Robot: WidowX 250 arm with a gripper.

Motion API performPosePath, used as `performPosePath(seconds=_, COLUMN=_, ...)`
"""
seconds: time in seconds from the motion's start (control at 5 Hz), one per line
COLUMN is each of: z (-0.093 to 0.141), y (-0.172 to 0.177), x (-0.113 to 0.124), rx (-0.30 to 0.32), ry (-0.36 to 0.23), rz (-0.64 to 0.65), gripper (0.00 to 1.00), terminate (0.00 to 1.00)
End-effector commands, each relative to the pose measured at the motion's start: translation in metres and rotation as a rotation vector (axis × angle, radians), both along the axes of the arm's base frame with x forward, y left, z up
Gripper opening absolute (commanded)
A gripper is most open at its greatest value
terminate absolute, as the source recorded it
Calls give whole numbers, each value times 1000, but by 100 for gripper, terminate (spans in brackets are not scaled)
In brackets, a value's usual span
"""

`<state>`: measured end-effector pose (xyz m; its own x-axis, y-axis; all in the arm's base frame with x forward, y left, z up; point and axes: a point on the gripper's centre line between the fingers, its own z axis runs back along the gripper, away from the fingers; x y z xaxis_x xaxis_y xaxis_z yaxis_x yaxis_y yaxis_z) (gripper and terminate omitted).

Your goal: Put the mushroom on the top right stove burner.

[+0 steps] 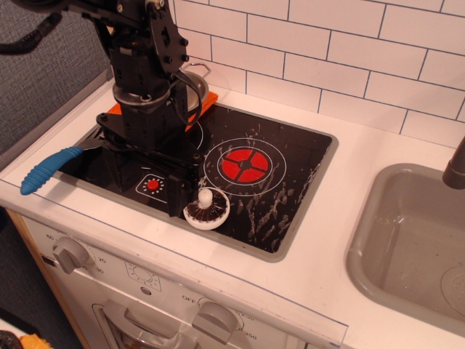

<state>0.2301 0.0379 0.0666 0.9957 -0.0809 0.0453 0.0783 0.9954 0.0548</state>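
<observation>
Nearest, oven knobs (73, 254). Behind them, mushroom (207, 209) gills-up on the glass near the front edge, just short of the scuffed burner (245, 166). Gripper (182, 185) just left of it, open and empty. Approach step; next needs a grasp, then a short carry back.

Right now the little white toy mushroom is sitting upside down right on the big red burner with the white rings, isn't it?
Not quite. The small white toy mushroom does lie gills-up, but on the black glass near the cooktop's front edge, beside the large red burner with white rings, not on it. The observation.image view shows this.
</observation>
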Motion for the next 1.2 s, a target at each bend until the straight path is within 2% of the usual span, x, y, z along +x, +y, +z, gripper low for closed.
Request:
performPosePath(seconds=0.0, z=0, y=0, x=0, rx=0, ry=0, rz=0, gripper=100, terminate=0)
performPosePath(seconds=0.4, z=-5, y=-19, x=25, rx=-41, ry=-66, rz=-14, gripper=100, terminate=0)
performPosePath(seconds=0.8, z=-21, y=-32, x=54, rx=-15, ry=-52, rz=-51, gripper=100, terminate=0)
performPosePath(seconds=1.0, z=-28, y=-32, x=59, rx=-12, ry=-40, rz=-66, gripper=100, terminate=0)
